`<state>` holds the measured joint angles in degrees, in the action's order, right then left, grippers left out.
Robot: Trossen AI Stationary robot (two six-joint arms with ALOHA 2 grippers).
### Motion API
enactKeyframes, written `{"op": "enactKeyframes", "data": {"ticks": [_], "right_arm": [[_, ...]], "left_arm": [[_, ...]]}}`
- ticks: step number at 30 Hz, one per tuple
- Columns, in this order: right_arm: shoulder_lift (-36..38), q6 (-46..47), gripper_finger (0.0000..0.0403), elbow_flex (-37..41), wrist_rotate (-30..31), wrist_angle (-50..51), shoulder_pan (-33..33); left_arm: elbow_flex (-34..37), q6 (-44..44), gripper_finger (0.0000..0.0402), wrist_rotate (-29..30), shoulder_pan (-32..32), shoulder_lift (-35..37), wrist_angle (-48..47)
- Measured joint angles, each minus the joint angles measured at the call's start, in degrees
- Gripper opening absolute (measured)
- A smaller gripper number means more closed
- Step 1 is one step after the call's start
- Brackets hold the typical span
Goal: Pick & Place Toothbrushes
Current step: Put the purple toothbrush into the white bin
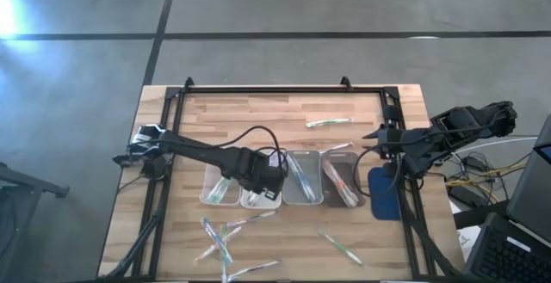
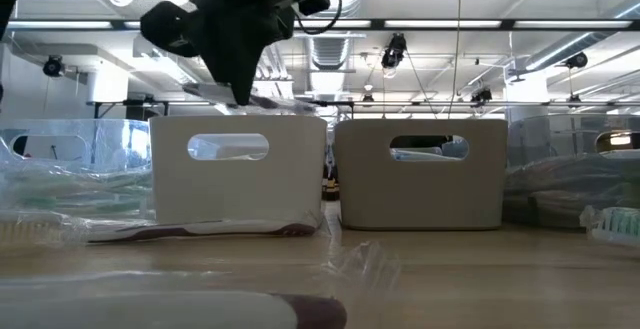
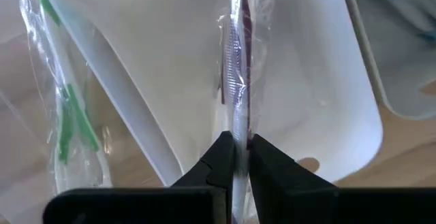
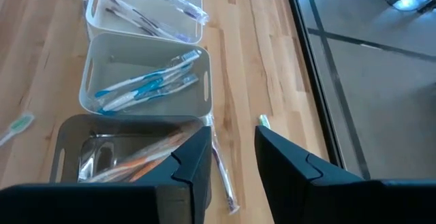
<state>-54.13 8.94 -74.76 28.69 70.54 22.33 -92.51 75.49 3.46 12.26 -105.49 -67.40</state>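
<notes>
We see the wooden table (image 1: 284,115) from above, ringed by a black frame (image 1: 275,90). Taking the table as a clock face with twelve at the far edge, the left arm (image 1: 202,152) reaches in from nine o'clock toward the centre, and the right arm (image 1: 448,132) waits over the three o'clock edge.

A row of four trays sits just below the centre. From left to right we count a clear tray (image 1: 209,195), a white tray (image 1: 251,200), a pale tray (image 1: 301,199) holding blue toothbrushes (image 4: 146,84), and a grey tray (image 1: 331,161) holding orange-pink ones. A blue pad (image 1: 385,199) lies at four o'clock, beside the grey tray.

The left gripper (image 3: 238,157) hangs above the white tray, its claw clamped on a wrapped purple toothbrush (image 3: 236,74) that is held roughly level above that tray. The right gripper (image 4: 231,157) hovers near the grey tray's end with its fingers apart and nothing between them.

Loose toothbrushes are scattered about: a cluster (image 1: 222,236) at seven o'clock, one (image 1: 340,247) at five o'clock, and one with a green accent (image 1: 328,122) at one o'clock. In the left wrist view, a green toothbrush (image 3: 67,108) lies in the clear tray next door.
</notes>
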Motion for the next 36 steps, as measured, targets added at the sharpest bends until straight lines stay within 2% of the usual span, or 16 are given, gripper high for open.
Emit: {"op": "enactKeyframes", "data": {"ticks": [13, 21, 28, 36], "right_arm": [[0.0, -1.6, 0.0055, 0.0, -0.02, -0.02, 0.0], [0.0, -1.87, 0.0039, 0.0, 0.0, -0.04, 0.0], [0.0, -2.08, 0.0046, 0.0, -0.02, -0.06, 0.0], [0.0, -2.09, 0.0067, 0.04, 0.0, -0.06, 0.0]], "left_arm": [[1.22, -1.3, 0.0032, -0.83, -0.93, 0.0, 3.38], [7.08, -1.38, 0.0033, -3.17, -1.39, 0.0, 9.48], [11.93, -1.6, 0.0033, -5.1, -2.31, 0.0, 14.22], [12.35, -5.99, 0.0064, -8.68, -3.12, 0.01, 15.16]]}}
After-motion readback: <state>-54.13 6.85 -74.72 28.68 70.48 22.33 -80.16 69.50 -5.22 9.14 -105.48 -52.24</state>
